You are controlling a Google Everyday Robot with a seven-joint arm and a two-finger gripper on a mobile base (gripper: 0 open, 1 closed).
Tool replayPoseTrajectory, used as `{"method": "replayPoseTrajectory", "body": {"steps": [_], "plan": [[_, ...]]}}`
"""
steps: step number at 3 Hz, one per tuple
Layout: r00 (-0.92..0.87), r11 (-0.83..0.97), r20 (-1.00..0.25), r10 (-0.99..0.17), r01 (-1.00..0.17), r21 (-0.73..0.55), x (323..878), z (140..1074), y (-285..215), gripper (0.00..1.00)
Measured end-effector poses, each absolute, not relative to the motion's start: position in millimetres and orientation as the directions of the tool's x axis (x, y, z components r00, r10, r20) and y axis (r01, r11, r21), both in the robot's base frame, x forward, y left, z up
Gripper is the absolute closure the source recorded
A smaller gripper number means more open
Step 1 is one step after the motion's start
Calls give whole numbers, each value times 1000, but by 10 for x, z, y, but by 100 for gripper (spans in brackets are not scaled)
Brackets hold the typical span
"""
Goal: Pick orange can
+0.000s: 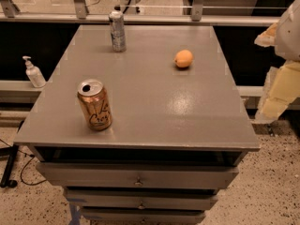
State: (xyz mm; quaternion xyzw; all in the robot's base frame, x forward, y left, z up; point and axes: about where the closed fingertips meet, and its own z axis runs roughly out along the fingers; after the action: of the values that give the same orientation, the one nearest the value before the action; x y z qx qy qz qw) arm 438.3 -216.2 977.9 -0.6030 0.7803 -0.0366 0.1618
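Note:
The orange can (pixel 94 105) stands upright near the front left of the grey cabinet top (pixel 154 102). It is copper-orange with dark cursive lettering and a silver top with an open pull-tab hole. My gripper (pixel 274 104) hangs at the far right edge of the view, beyond the cabinet's right side and well away from the can. It holds nothing that I can see.
A slim grey-silver can with a light top (pixel 117 30) stands at the back left of the top. A small orange fruit (pixel 183 58) lies at the back right. A white pump bottle (pixel 33 72) sits on a ledge to the left. Drawers (pixel 138 177) are below the top.

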Motion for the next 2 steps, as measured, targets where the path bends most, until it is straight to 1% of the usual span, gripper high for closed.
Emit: {"method": "replayPoseTrajectory", "body": {"steps": [1, 2], "plan": [[-220, 270, -209, -953, -929, -252, 4383, 9779, -2162, 0], [-199, 266, -277, -940, -936, -230, 4390, 9669, -2001, 0]]}}
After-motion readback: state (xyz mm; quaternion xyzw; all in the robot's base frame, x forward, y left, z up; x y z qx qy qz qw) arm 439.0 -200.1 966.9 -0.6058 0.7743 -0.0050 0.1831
